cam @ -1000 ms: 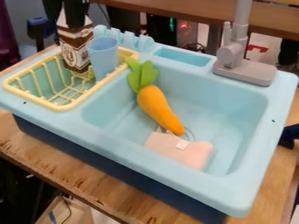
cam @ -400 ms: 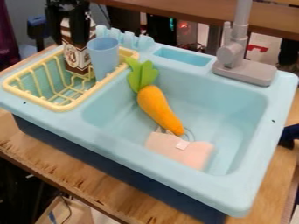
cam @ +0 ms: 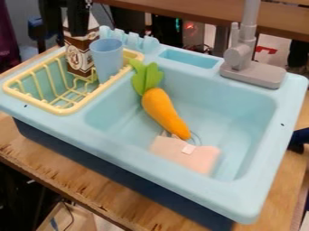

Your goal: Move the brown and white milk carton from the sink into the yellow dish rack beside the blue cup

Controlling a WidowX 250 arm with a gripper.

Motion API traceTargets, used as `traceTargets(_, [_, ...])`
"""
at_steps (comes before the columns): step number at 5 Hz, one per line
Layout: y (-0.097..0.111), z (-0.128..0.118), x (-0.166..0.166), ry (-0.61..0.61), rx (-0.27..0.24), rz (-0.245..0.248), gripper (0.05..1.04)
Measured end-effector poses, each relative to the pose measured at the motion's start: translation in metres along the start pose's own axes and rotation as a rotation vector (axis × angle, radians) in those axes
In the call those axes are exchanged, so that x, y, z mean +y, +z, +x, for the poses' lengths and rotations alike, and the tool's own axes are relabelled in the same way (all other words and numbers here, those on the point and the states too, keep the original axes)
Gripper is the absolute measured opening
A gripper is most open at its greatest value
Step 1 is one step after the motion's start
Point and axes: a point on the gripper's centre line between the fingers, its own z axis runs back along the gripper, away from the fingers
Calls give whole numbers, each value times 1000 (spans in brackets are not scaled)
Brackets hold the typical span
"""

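Camera view shows the gripper [cam: 69, 35] at a brown-and-white carton [cam: 80, 56], blue cup [cam: 107, 61] crowding it, yellow rack [cam: 60, 109] below; fingers: cannot tell.

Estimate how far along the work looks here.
Apparently done: the blue cup stands in the yellow rack. In hand: the gripper is at the top of the carton, also in the rack. Perhaps left: the carrot and pink piece lie in the basin.
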Motion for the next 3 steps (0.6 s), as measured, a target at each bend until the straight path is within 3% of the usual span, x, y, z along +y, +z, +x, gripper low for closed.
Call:
traceTargets(2, [35,-51,-44,9,81,81,1008])
traceTargets(3, [31,-80,-79,-62,95,123,1008])
